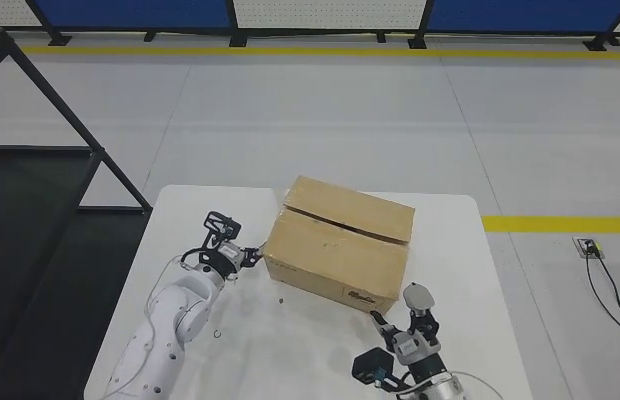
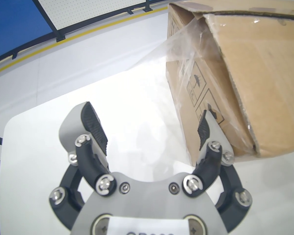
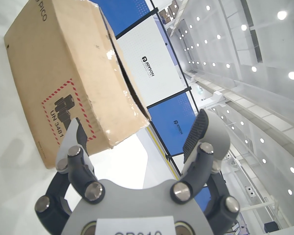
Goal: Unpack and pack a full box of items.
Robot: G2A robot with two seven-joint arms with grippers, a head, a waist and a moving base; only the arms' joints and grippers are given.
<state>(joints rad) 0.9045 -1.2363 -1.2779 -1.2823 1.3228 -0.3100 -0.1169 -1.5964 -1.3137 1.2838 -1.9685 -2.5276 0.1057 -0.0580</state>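
cardboard box (image 1: 340,243) sits mid-frame in the top view, on the far part of the white table (image 1: 290,340). flaps shut along a dark seam. clear tape (image 2: 183,50) hangs loose off one upper corner. left gripper (image 1: 235,240) at the box's left end, left of centre. jaws spread wide, holding nothing, one finger (image 2: 205,128) just beside the end face. right gripper (image 1: 394,330) in the lower right, near the box's front face, wide open, empty.

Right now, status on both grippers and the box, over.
Left gripper open, empty, beside the box end. Right gripper open, empty, near its front corner. Box top shut; loose clear tape peeling off at the left gripper's end.
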